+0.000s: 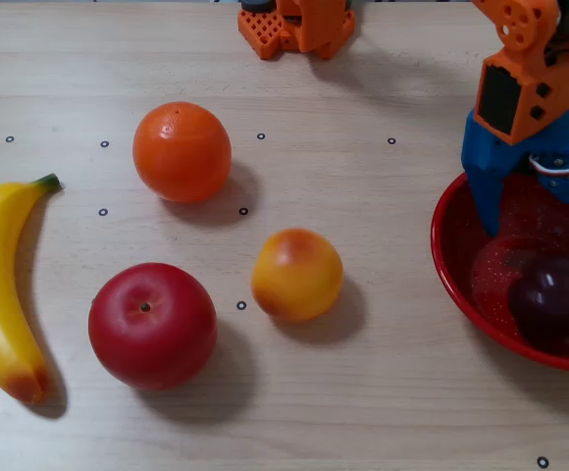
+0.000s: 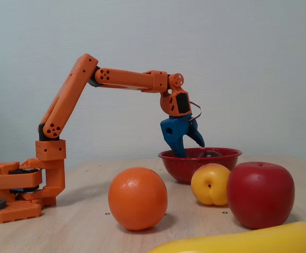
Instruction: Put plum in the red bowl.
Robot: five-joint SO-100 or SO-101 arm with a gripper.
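Red bowl [image 1: 451, 280]: at 3 o'clock in the overhead view, cut off by the right edge; in the fixed view [image 2: 195, 163] it sits behind the peach.
Plum [image 1: 551, 296]: lying loose on the bowl floor, toward 4 o'clock inside it; in the fixed view only a dark top [image 2: 211, 154] shows over the rim.
Gripper [image 1: 540, 211]: blue fingers spread apart, nothing between them, over the bowl's 12 o'clock side; clear of the plum. In the fixed view [image 2: 190, 149] the tips point down, one at rim level, one just above.
Arm [image 2: 116, 78]: orange, reaching across from its base [image 2: 16, 190] at 9 o'clock in the fixed view; base at 12 o'clock in the overhead view [image 1: 294, 25].
Orange [image 1: 181, 151]: 10 o'clock from table centre, overhead view.
Peach [image 1: 296, 274]: yellow-orange, near the centre, well apart from the bowl.
Apple [image 1: 152, 325]: red, at 7 o'clock, just beside the peach's left.
Banana [image 1: 0, 294]: along the left edge, stem toward 12 o'clock.
Table [image 1: 363, 392]: pale wood with small dark ring marks.
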